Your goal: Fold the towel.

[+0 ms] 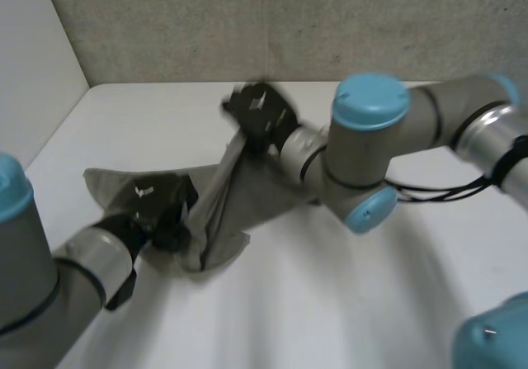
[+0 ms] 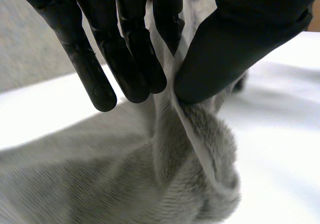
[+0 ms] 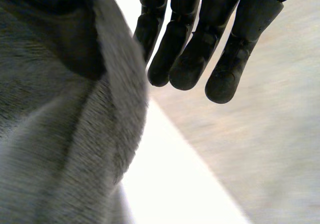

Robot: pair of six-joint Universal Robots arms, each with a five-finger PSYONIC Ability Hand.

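Table (image 1: 330, 303) white, carrying a grey towel (image 1: 256, 191), crumpled and partly raised. Towel's taut ridge runs from left hand (image 1: 157, 208), low by the heap, up and away to right hand (image 1: 260, 113). Left thumb and fingers (image 2: 135, 58) pinch a fold. Right fingers (image 3: 190, 58) are straight, cloth draped beside them.

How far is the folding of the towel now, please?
Done: no finished fold shows; the towel lies bunched on the table. In hand: the left hand pinches one part near the table, and another part rises off the table to the right hand. Left: probably to spread the towel out flat on the table, fold it and let go.
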